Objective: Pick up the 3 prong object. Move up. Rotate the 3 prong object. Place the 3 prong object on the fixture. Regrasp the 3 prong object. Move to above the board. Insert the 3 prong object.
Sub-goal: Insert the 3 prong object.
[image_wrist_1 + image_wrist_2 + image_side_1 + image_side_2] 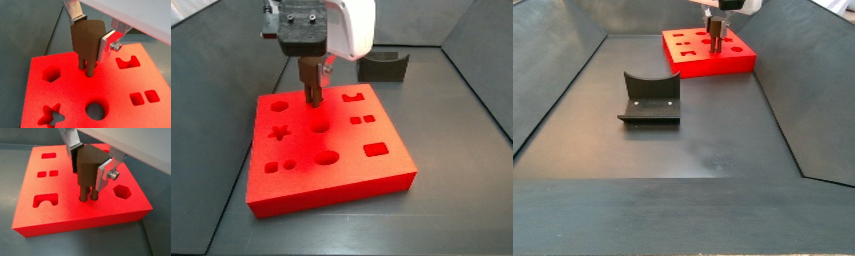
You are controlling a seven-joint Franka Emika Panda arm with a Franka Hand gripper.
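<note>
Gripper (93, 42): clamped on the 3 prong object (88, 169), silver fingers (107, 172) flat against its sides.
3 prong object: dark brown, upright between the fingers; long axis vertical, prongs pointing straight down from the gripper.
Board (385, 175): red slab directly beneath the gripper; prong tips at its top surface in both wrist views, depth of entry unclear.
Fixture (648, 99): empty, well apart from the gripper.
Arm pose: wrist vertical over the board, descending line needed for insertion.

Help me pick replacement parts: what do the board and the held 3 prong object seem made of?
The board looks like matte red foam or soft plastic, its surface finely grained. The 3 prong object, clamped upright in the gripper over the board, looks like dull dark-brown plastic, without shine.
</note>
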